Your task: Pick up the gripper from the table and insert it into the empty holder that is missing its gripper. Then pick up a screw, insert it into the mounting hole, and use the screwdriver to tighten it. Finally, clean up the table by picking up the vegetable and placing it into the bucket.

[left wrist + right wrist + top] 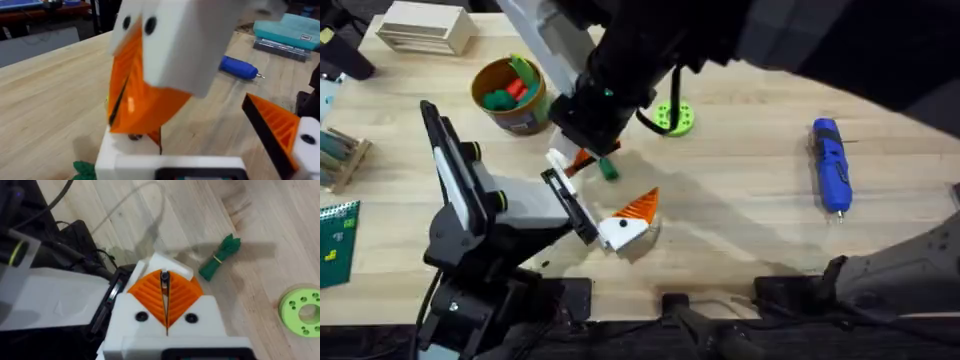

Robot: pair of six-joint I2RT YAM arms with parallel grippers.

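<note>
Screw (164, 275), or what looks like one, is seen pinched in the right gripper's (165, 290) closed jaws, just over the holder (172, 264). Overhead, the left gripper (592, 195) is held jaws apart above the counter (750, 230). From the left wrist, the holder is seen directly underneath.

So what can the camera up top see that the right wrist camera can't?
Only the overhead view has the blue screwdriver, the orange bucket with toys inside, and a wooden box at the far left corner. Only the right wrist view gives a close look at the right gripper, its orange pads pressed together on something thin and dark. Both have the green vegetable lying on the table and the bright green ring.
</note>
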